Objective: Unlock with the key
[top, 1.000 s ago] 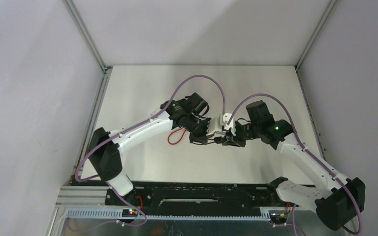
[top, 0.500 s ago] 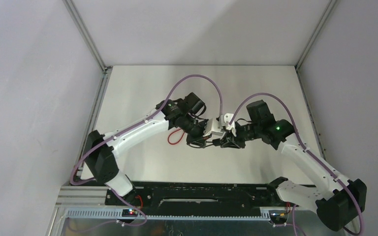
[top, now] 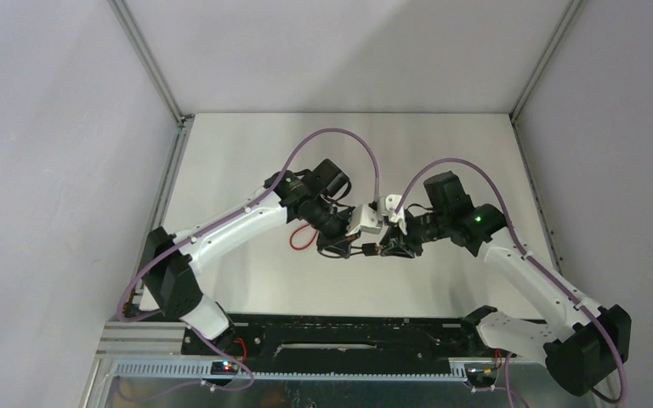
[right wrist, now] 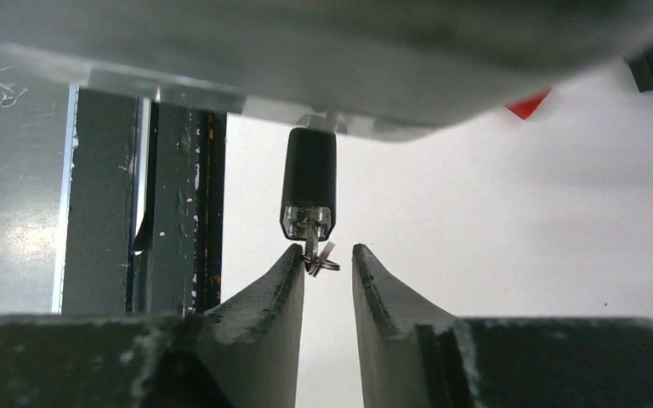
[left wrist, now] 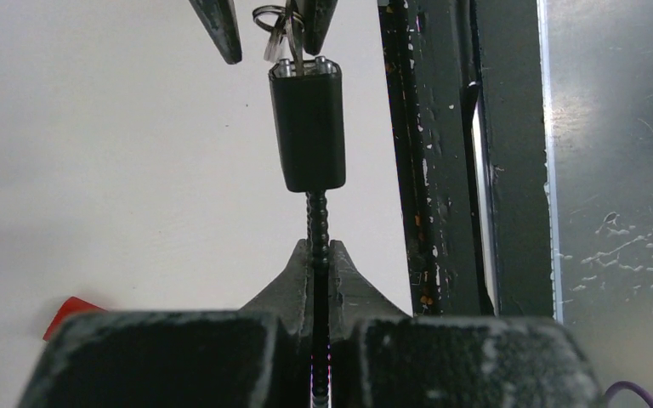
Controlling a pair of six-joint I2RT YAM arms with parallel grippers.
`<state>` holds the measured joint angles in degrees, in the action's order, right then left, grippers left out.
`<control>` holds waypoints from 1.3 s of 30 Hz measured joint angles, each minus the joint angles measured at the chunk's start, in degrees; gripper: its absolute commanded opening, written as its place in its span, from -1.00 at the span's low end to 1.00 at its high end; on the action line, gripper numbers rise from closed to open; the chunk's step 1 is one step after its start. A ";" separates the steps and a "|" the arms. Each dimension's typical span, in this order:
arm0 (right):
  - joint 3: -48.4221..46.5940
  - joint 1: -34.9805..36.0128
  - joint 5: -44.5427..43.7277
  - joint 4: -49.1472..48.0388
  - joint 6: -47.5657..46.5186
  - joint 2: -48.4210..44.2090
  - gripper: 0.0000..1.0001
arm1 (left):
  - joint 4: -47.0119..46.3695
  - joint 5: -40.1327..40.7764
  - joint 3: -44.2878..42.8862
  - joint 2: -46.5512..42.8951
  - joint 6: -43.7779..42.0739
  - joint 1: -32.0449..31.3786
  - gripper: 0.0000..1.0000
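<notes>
At the centre of the table [top: 247,161] in the top view, the two arms are brought tip to tip over a small cable lock. In the left wrist view the left gripper [left wrist: 320,248] is seen at the bottom centre, clamped tight on the ribbed black cable [left wrist: 317,217], and the black lock body [left wrist: 309,127] is held just beyond its tips, toward the top of the frame. In the right wrist view the key [right wrist: 313,246] is seen protruding from the lock body's near end, a small key ring [right wrist: 323,264] hanging from it. The right gripper [right wrist: 326,252] is parted only narrowly – the key sits between its tips, closer to the finger at frame left, and is not pinched. A red loop [top: 300,239] lies on the table just left of the grippers in the top view.
</notes>
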<state>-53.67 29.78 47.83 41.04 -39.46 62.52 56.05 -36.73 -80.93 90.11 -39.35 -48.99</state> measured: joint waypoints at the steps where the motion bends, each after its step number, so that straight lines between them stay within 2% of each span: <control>1: -0.07 -0.02 0.00 0.09 0.00 0.11 -0.66 | 0.15 -0.07 0.00 0.00 0.11 0.04 -1.00; 5: -0.17 -0.07 0.24 0.33 0.33 0.33 -1.00 | 0.33 -0.13 0.00 0.00 0.52 0.09 -1.00; 14: -0.52 -0.17 -0.81 0.68 0.85 0.72 -1.00 | -0.07 0.61 0.00 -0.02 0.83 0.37 -1.00; 23: 0.09 0.17 -10.99 -1.03 0.26 -0.61 -1.00 | -3.02 8.83 0.98 -0.55 0.31 0.70 -1.00; 31: 3.48 1.38 -15.41 -7.13 0.37 -1.92 -1.00 | -7.96 14.01 4.33 -2.49 -0.22 0.85 -1.00; 39: 7.28 1.46 -18.01 -12.24 0.13 -3.87 -1.00 | -13.18 14.97 7.63 -3.87 -1.38 2.21 -1.00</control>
<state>-46.39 31.24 29.82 28.80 -39.33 58.65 42.87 -21.76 -73.30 86.24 -40.73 -46.78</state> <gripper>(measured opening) 0.008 0.035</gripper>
